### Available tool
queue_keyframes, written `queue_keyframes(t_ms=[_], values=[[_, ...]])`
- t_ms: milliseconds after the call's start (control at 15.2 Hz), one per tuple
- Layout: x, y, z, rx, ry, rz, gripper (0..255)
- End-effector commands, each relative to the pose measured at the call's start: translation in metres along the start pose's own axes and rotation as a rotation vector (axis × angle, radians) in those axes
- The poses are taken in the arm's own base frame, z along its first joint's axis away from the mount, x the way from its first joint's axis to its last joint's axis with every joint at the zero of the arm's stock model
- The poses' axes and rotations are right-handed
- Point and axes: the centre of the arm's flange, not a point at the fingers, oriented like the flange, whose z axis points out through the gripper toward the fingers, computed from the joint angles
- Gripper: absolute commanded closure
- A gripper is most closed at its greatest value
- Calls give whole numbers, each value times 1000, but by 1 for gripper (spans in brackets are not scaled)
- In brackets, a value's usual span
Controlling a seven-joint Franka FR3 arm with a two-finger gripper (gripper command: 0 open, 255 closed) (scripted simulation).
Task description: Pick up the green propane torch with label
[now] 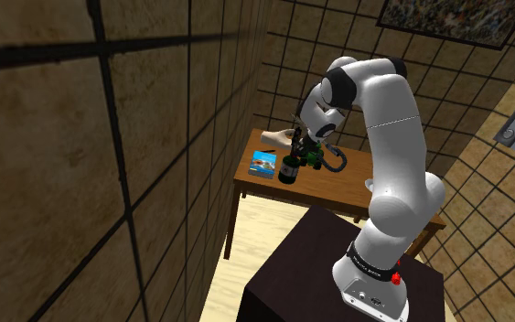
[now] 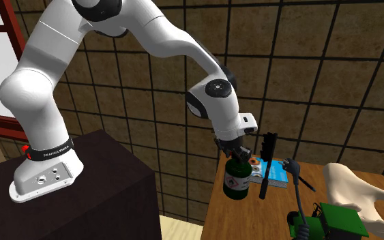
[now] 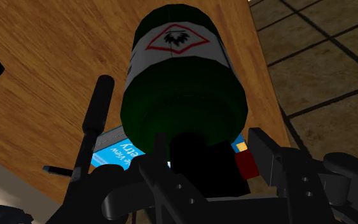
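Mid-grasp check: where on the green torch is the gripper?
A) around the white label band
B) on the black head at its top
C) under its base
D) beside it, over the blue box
B: the gripper clasps the black head atop the green torch, clear of the label band.

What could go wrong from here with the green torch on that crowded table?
1. The gripper is at the green torch's narrow black head, above the wide body, so the torch might swing or slip when lifted.
2. A black rod stands close beside the torch and could get knocked over.
3. The torch is near the wooden table's edge, so a drop may send it over the side.
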Motion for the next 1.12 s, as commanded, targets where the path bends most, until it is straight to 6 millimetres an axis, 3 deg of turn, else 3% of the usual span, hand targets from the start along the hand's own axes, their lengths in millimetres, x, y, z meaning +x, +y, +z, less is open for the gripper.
queue_keyframes(t_ms=[0, 330, 1056], values=[[0, 0, 1, 0, -1, 0, 255], [-1, 0, 0, 0, -1, 0, 255], [24, -1, -53, 0, -1, 0, 255]])
